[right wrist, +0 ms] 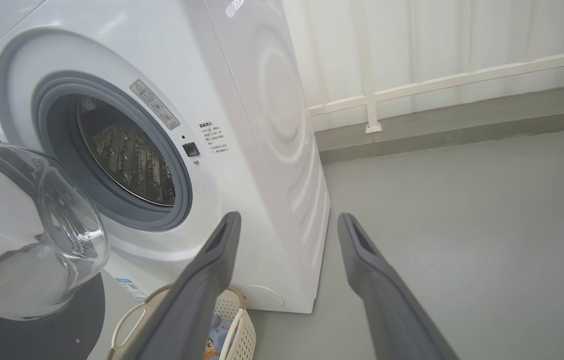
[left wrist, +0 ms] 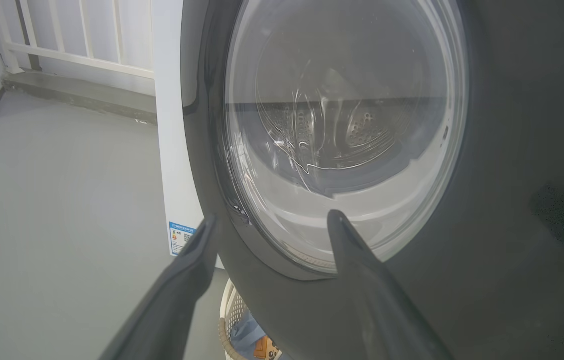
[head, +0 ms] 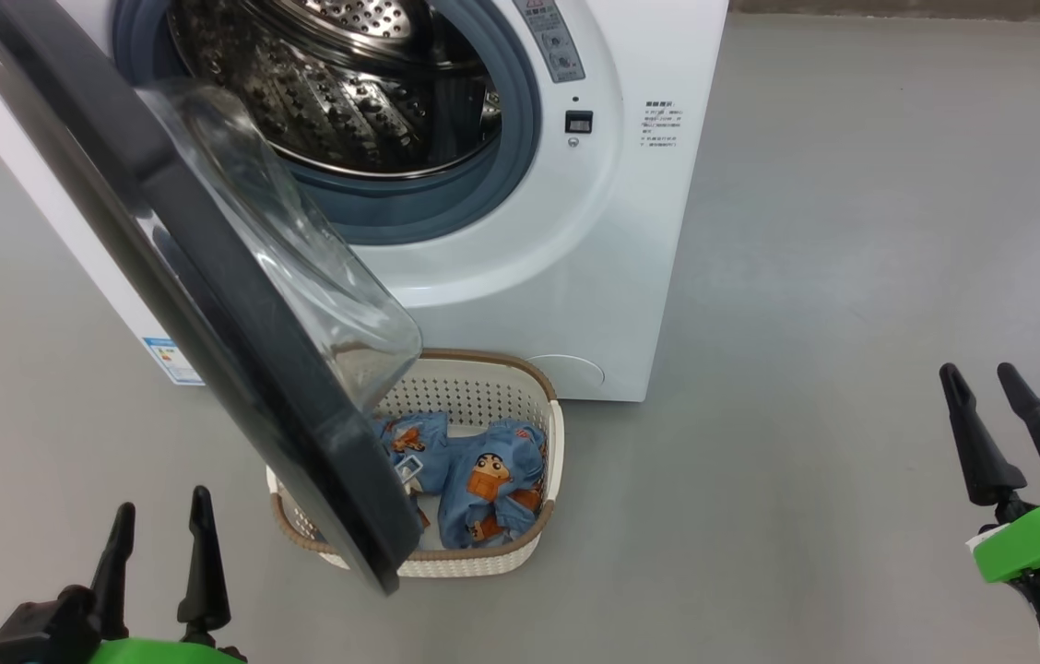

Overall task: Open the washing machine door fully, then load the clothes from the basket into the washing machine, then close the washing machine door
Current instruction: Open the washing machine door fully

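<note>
The white washing machine (head: 575, 258) stands ahead with its steel drum (head: 336, 83) exposed. Its black round door (head: 234, 304) hangs part-way open, swung out over the basket (head: 520, 553), which sits on the floor against the machine's front. Light-blue clothes (head: 483, 480) with cartoon faces lie in the basket. My left gripper (head: 160, 516) is open at the lower left, just outside the door's outer face (left wrist: 512, 200). My right gripper (head: 981, 378) is open at the far right, away from the machine. The right wrist view shows the drum (right wrist: 132, 155), the porthole's inner bulge (right wrist: 37, 225) and the basket (right wrist: 237, 320).
Grey floor (head: 852, 277) spreads to the right of the machine and left of the door. A white railing (right wrist: 412, 85) on a raised step runs behind the machine. A blue energy sticker (left wrist: 181, 237) marks the machine's lower left corner.
</note>
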